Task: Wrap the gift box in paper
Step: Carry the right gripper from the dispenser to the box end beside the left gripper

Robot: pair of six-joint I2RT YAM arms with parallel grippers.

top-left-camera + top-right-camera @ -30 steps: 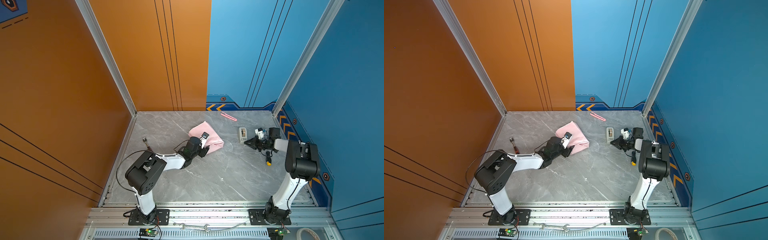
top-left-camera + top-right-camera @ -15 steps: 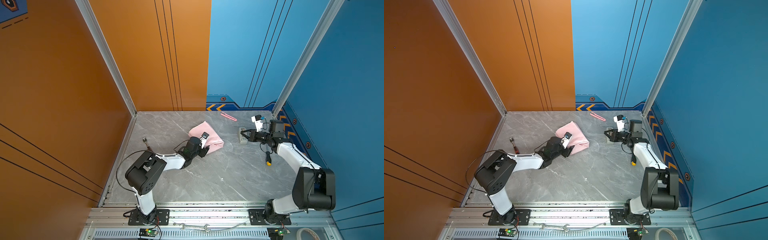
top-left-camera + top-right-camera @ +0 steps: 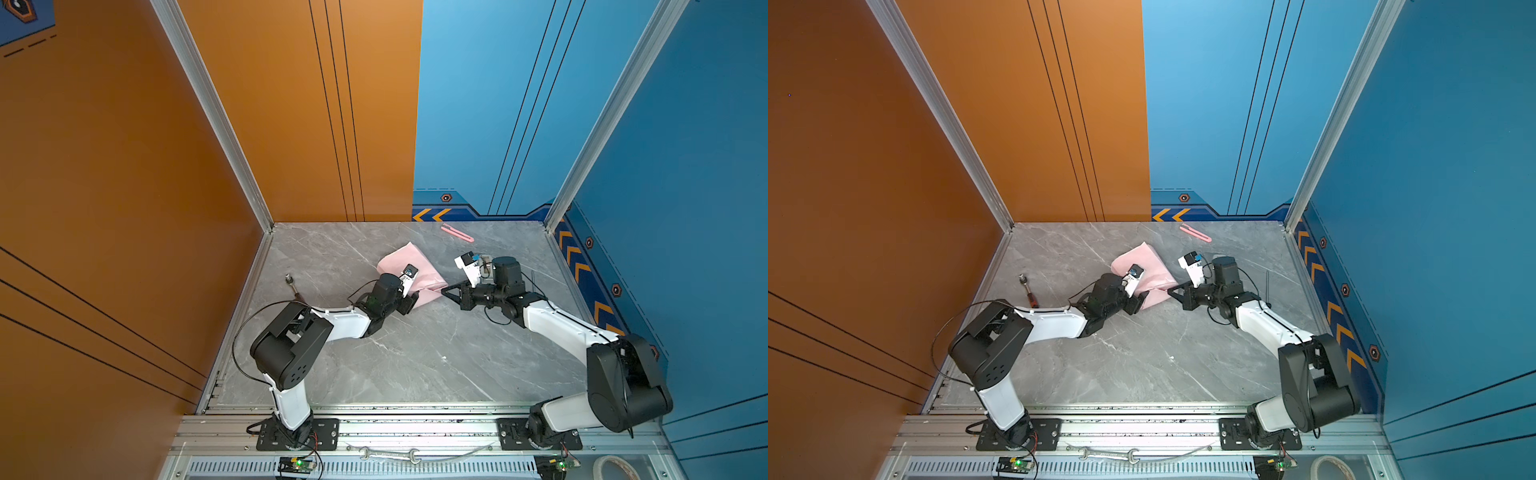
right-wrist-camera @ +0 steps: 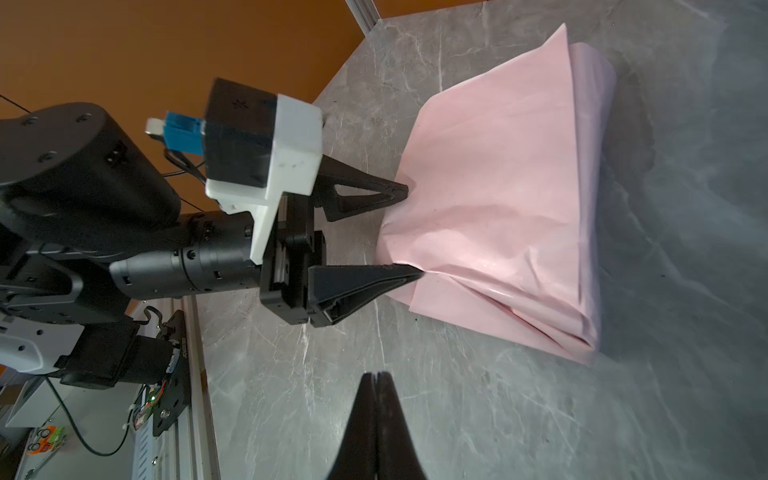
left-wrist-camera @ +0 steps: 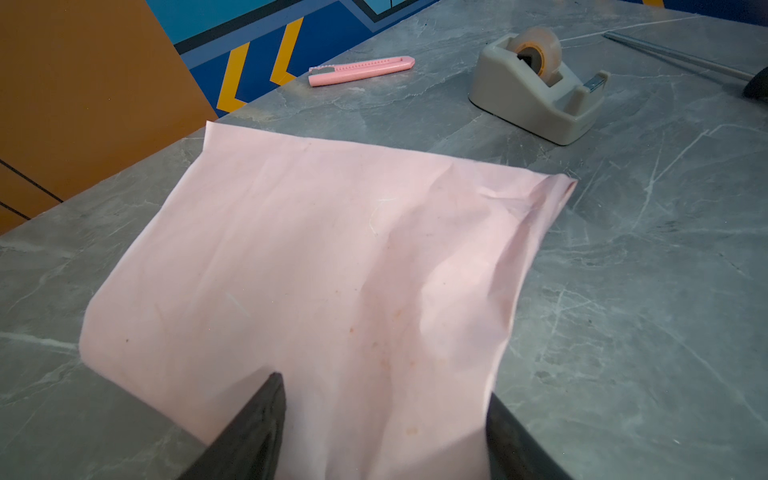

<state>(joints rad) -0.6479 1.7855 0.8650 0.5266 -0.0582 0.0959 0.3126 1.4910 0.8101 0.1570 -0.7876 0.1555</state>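
The paper (image 3: pixel 397 257) (image 3: pixel 1142 257) lies pink side up as a folded, bulging bundle on the grey table. The gift box is hidden; no dark surface shows. My left gripper (image 3: pixel 412 298) (image 5: pixel 382 388) is open, with its fingers wide apart. In the right wrist view its fingertips (image 4: pixel 405 191) touch the narrowed near end of the paper (image 4: pixel 498 166). The paper (image 5: pixel 332 249) fills the gap between them. My right gripper (image 3: pixel 444 289) (image 3: pixel 1170 291) (image 4: pixel 376 376) is shut with nothing visible in it. It hovers just off the bundle's right corner, pointing at the left gripper.
A beige tape dispenser (image 5: pixel 528 95) stands behind the right wrist. A pink cutter (image 3: pixel 457 232) (image 5: pixel 361 70) lies near the back wall. A ratchet wrench lies at the left edge and a thin metal rod (image 3: pixel 1267 284) at the right. A wrench (image 3: pixel 388 455) rests on the front rail.
My right arm has swung from the tape dispenser at the right side across to the paper bundle, its gripper staying shut. The left arm and the paper have not moved.
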